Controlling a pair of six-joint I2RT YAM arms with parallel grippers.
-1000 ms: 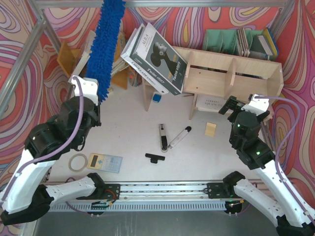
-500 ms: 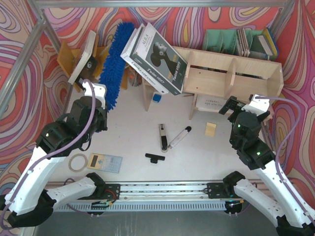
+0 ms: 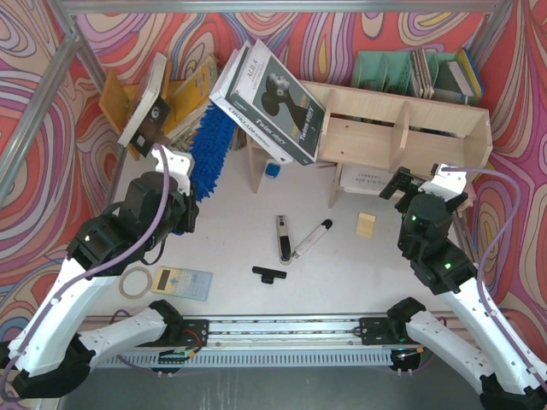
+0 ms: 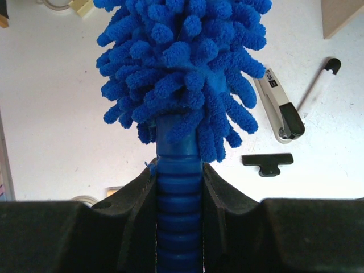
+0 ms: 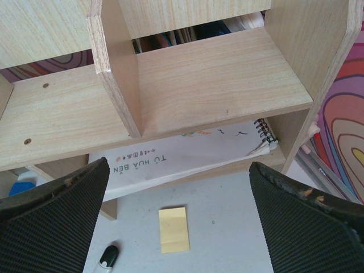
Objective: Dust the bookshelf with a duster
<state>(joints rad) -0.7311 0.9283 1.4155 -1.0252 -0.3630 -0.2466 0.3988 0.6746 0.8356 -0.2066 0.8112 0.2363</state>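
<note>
On the white tabletop we see a black-and-silver stapler lying just beside a white marker pen with a black cap. A small black T-shaped piece sits near them and a pale yellow sticky-note pad lies off to the right. Further left we find a pale blue calculator just beside a beige ring of tape. At the back there is a large black-and-white book leaning tilted, green file holders and an orange-yellow wooden book rack.
</note>
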